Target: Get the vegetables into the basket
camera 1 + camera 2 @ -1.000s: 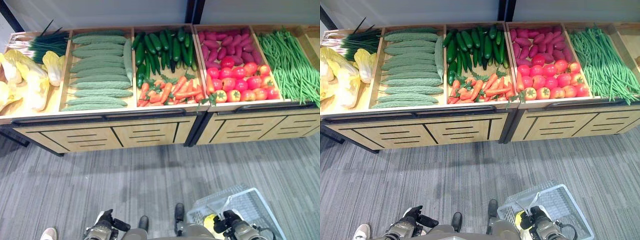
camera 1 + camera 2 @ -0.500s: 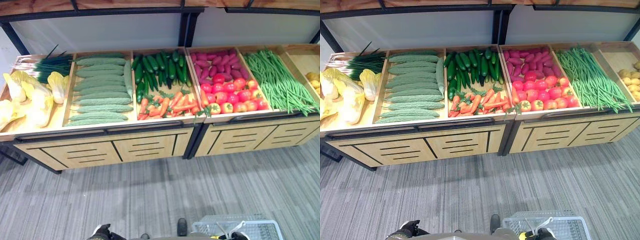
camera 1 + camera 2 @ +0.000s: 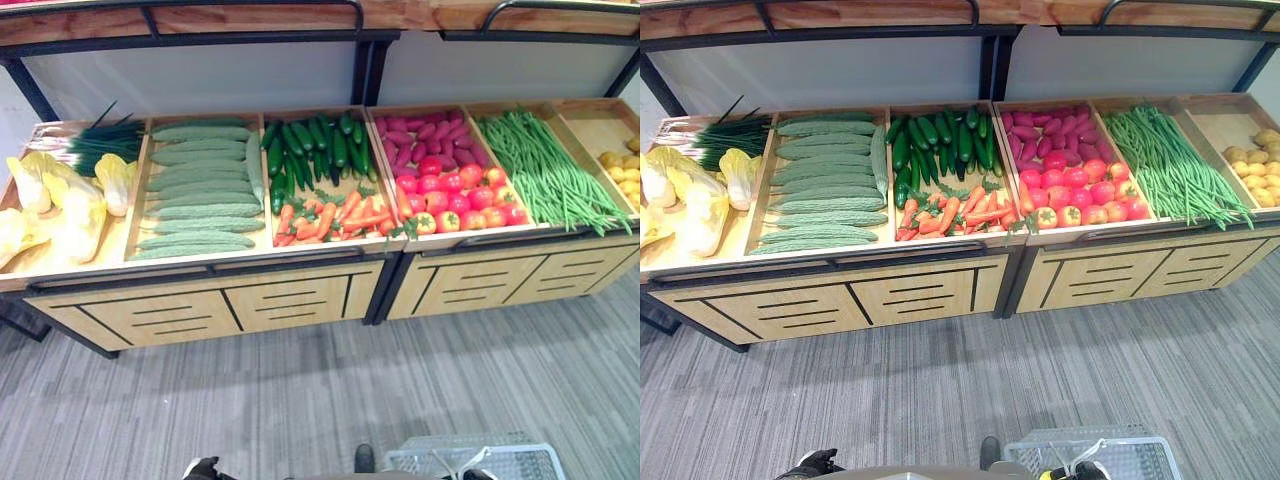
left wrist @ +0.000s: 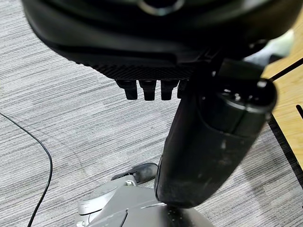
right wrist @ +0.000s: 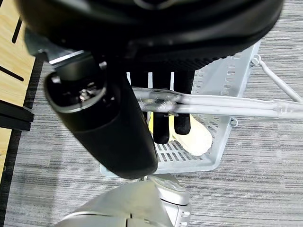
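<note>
Wooden produce stand (image 3: 930, 290) with vegetables sorted by compartment. From its left end: pale cabbages (image 3: 695, 200) with green onions (image 3: 725, 132) behind them; bitter gourds (image 3: 825, 180); cucumbers (image 3: 940, 140) behind carrots (image 3: 955, 212); purple sweet potatoes (image 3: 1050, 125) behind tomatoes (image 3: 1080, 195); green beans (image 3: 1170, 165); potatoes (image 3: 1255, 165) at the right end. The pale blue-grey plastic basket (image 5: 222, 90) hangs over the grey carpet in front of the stand; the right hand (image 5: 161, 109) has its fingers hooked under the basket's metal handle (image 5: 227, 106), grasping it. A pale yellowish vegetable (image 5: 191, 137) lies inside the basket. The left hand (image 4: 208, 137) holds nothing, fingers spread open.
</note>
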Robot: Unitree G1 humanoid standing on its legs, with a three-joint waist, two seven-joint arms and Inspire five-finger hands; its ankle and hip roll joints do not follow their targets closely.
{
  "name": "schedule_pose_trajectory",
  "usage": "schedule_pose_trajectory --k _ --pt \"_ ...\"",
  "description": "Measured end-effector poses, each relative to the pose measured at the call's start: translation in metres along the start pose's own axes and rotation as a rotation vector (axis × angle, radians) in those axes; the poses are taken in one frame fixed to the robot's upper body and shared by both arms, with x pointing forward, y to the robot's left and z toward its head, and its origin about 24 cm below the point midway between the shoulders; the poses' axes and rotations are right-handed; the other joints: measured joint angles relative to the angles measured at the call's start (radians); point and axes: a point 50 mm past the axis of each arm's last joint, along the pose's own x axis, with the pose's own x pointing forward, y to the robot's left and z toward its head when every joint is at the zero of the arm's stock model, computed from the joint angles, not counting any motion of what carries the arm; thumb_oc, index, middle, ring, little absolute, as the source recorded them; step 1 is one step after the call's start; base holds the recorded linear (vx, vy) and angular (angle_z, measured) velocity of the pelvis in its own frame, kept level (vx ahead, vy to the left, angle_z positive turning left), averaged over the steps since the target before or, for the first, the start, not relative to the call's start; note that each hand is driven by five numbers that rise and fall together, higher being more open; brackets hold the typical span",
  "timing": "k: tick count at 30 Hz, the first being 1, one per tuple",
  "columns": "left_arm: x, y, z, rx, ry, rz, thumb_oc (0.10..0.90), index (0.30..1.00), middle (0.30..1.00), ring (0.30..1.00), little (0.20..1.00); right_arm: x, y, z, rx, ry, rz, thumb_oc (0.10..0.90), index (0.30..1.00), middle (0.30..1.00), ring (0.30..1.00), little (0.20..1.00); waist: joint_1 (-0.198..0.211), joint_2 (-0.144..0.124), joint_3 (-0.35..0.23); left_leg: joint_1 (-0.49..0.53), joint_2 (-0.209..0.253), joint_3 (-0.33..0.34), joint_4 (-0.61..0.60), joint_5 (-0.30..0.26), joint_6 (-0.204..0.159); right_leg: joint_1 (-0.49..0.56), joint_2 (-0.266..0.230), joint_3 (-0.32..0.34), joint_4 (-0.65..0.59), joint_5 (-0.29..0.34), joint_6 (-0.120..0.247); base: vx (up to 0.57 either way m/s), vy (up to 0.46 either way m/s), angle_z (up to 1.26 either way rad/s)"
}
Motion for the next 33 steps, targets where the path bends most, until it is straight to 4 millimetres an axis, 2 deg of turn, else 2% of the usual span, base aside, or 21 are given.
schedule_pose_trajectory --k 2,4,6,11,19,22,28,30,33 --pt "0.0 0.001 -0.002 -0.006 0.005 0.003 0.9 1.0 1.0 1.0 1.0 0.0 0.0 0.0 0.001 0.0 0.001 0.4 0.3 0.3 0.3 0.3 0.0 -0.004 0.0 0.0 -0.006 0.004 0.0 -0.003 0.008 -0.002 -0.005 0.005 0.0 0.001 0.006 0.05 0.159 -0.08" --pt "0.0 0.007 -0.001 -0.007 0.005 0.016 0.9 1.0 1.0 1.0 1.0 0.0 0.002 0.002 0.002 -0.007 0.005 0.4 0.3 0.3 0.3 0.3 -0.002 -0.024 0.013 -0.002 -0.021 0.015 0.0 -0.009 0.021 -0.018 -0.019 0.016 0.022 0.001 0.017 0.06 0.218 -0.13" --pt "0.001 0.01 0.0 -0.005 0.002 0.024 0.9 1.0 1.0 1.0 1.0 0.0 0.003 0.006 0.003 -0.016 0.008 0.4 0.3 0.3 0.3 0.3 -0.003 -0.033 0.021 -0.004 -0.029 0.019 0.0 -0.01 0.03 -0.028 -0.026 0.022 0.035 -0.004 0.023 0.04 0.114 -0.06" --pt "0.001 0.018 0.004 -0.001 -0.007 0.043 0.9 1.0 1.0 1.0 1.0 0.0 0.009 0.013 0.006 -0.034 0.022 0.4 0.3 0.3 0.3 0.3 -0.001 -0.057 0.047 -0.009 -0.043 0.031 0.002 -0.012 0.043 -0.045 -0.04 0.015 0.053 -0.005 0.025 0.02 0.049 -0.06" --pt "0.001 0.019 0.009 -0.005 -0.027 0.047 0.9 1.0 1.0 1.0 1.0 0.0 0.01 0.021 0.001 -0.058 0.027 0.4 0.3 0.3 0.3 0.3 -0.001 -0.056 0.053 -0.017 -0.034 0.045 0.005 -0.014 0.039 -0.047 -0.028 0.012 0.029 -0.002 0.029 0.03 -0.038 -0.05" --pt "0.001 0.018 0.006 -0.005 -0.02 0.042 0.9 1.0 1.0 1.0 1.0 0.0 0.012 0.015 -0.007 -0.042 0.043 0.4 0.3 0.3 0.3 0.3 -0.001 -0.051 0.044 0.011 -0.019 0.043 0.005 -0.019 0.028 -0.003 -0.017 0.003 0.0 0.001 0.028 0.04 -0.112 0.04" --pt "0.001 0.012 0.005 -0.034 -0.027 0.028 0.9 1.0 1.0 1.0 1.0 0.0 0.009 0.009 -0.015 -0.03 0.038 0.4 0.3 0.3 0.3 0.3 -0.001 -0.031 0.014 0.014 -0.007 0.036 0.005 -0.017 0.015 0.002 -0.004 -0.005 0.0 -0.001 0.022 0.02 -0.062 0.03" --pt "0.0 0.012 0.009 -0.052 -0.048 0.026 0.9 1.0 1.0 1.0 1.0 0.0 0.007 0.005 -0.015 -0.019 0.035 0.4 0.3 0.3 0.3 0.3 -0.001 -0.027 0.006 0.015 -0.008 0.03 0.005 -0.016 0.014 0.005 -0.005 -0.01 0.0 -0.002 0.02 0.01 -0.037 0.08" --pt "-0.002 0.014 0.027 -0.096 -0.142 0.027 0.9 1.0 1.0 1.0 1.0 0.0 0.007 0.004 -0.01 -0.019 0.033 0.4 0.3 0.3 0.3 0.3 0.002 -0.026 0.007 0.014 -0.008 0.025 0.004 -0.014 0.011 0.005 -0.006 -0.015 0.0 -0.001 0.019 0.0 -0.014 0.06"
